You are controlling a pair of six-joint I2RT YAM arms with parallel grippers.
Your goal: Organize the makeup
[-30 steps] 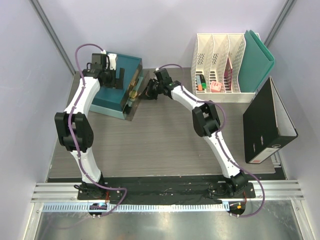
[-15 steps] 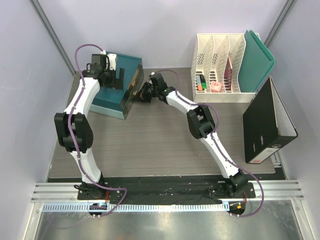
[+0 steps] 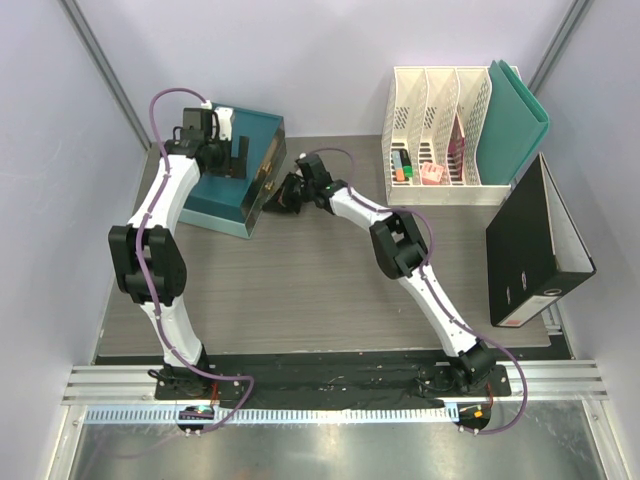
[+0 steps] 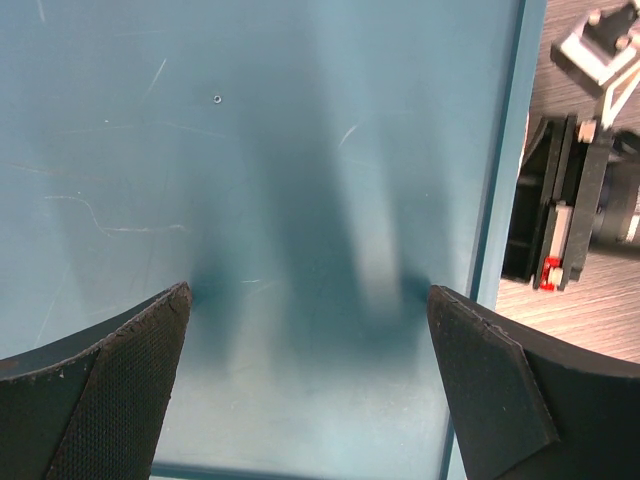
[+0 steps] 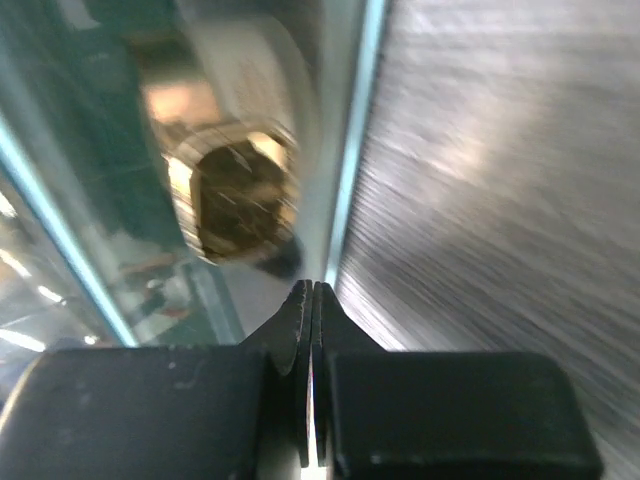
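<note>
Makeup sits inside a teal box-shaped case at the far left of the grey wood-grain table. It is hidden behind the case's shiny front panel, which has a blurred, round gold-and-dark knob. I cannot tell how many pieces are in there.

The left gripper points down at the case's flat teal top with its black fingers spread wide and nothing between them.

The right gripper is low at the front of the case, right by the panel's edge. Its fingers are pressed together and hold nothing.

Well to the right stand white slotted file holders, a teal folder and a black ring binder.
</note>
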